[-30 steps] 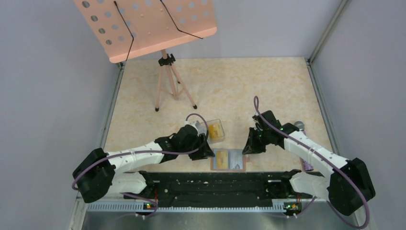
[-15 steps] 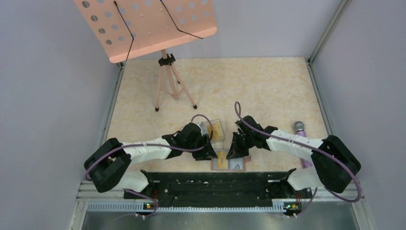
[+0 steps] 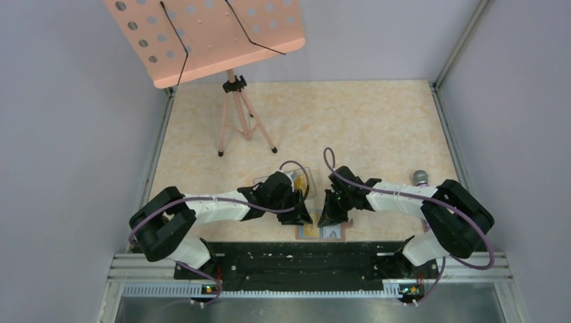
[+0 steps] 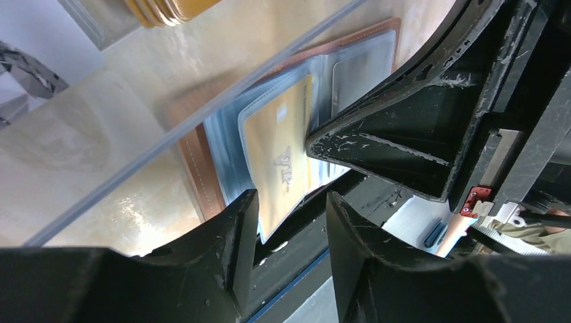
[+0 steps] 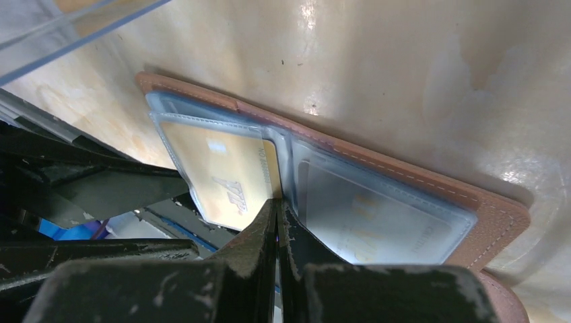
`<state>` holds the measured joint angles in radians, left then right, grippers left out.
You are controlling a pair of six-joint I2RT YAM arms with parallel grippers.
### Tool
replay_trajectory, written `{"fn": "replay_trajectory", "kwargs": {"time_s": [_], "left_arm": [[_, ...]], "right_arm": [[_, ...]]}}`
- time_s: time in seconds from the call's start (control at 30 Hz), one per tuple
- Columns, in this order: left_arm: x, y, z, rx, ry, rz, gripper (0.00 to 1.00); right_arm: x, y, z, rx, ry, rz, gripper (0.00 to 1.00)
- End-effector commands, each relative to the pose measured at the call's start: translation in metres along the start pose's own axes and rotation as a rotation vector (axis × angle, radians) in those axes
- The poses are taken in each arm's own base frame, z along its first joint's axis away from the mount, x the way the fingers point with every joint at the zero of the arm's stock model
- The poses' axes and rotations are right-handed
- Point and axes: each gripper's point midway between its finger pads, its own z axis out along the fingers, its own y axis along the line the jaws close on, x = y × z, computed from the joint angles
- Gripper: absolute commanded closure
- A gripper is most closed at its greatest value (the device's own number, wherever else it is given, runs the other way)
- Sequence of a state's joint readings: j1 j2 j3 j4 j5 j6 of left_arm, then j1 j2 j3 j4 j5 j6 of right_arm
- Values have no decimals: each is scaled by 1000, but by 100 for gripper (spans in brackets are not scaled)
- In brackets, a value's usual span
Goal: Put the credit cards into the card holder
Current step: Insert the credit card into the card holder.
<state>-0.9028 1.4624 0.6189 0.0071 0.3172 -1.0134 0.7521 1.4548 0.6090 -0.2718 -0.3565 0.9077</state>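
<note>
The brown card holder (image 3: 334, 233) lies open at the table's near edge, its brown rim clear in the right wrist view (image 5: 431, 182). A yellow-orange card (image 5: 215, 171) sits in its left clear sleeve and a pale card (image 5: 363, 215) in its right one. My right gripper (image 5: 277, 203) is shut, its tips on the holder's middle fold beside the yellow card's edge. My left gripper (image 4: 293, 215) is open just past the holder's near-left corner, with the yellow card (image 4: 279, 158) ahead of it. More yellow cards (image 4: 168, 8) lie in the clear box.
The clear plastic box (image 3: 301, 176) stands just behind the holder, mostly under my left arm. A pink music stand (image 3: 202, 37) on a tripod is at the back left. A purple-handled microphone (image 3: 421, 177) lies at the right. A black rail (image 3: 303, 259) runs along the near edge.
Both arms have closed in on the card holder. The right gripper moved left onto the holder's middle and the left gripper moved right to its near-left corner.
</note>
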Motion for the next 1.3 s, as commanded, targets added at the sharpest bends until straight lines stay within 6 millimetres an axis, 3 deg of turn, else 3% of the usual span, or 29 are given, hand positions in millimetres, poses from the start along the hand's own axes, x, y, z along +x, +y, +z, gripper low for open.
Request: {"fn": "replay_trajectory", "kwargs": {"time_s": [0.0, 0.2, 0.4, 0.8, 0.97, 1.1, 1.13, 1.27], "left_arm": [[-4, -5, 7, -7, -5, 42, 53], [1, 3, 11, -86, 15, 50, 53], [-2, 10, 2, -202, -20, 111, 50], [7, 1, 15, -104, 11, 95, 53], [8, -14, 13, -21, 4, 70, 64], [4, -22, 6, 21, -40, 37, 97], [2, -22, 4, 15, -51, 30, 100], [0, -13, -8, -85, -56, 34, 100]], "right_arm": [[3, -4, 8, 24, -3, -15, 100], [7, -8, 10, 42, 2, -16, 100], [8, -12, 10, 55, 3, -14, 100], [10, -12, 9, 46, 4, -15, 100], [8, -2, 8, -3, -5, -29, 100], [7, 7, 1, -49, -25, -37, 100], [6, 10, -3, -58, -35, -41, 100], [-3, 23, -21, -82, -102, -55, 100]]}}
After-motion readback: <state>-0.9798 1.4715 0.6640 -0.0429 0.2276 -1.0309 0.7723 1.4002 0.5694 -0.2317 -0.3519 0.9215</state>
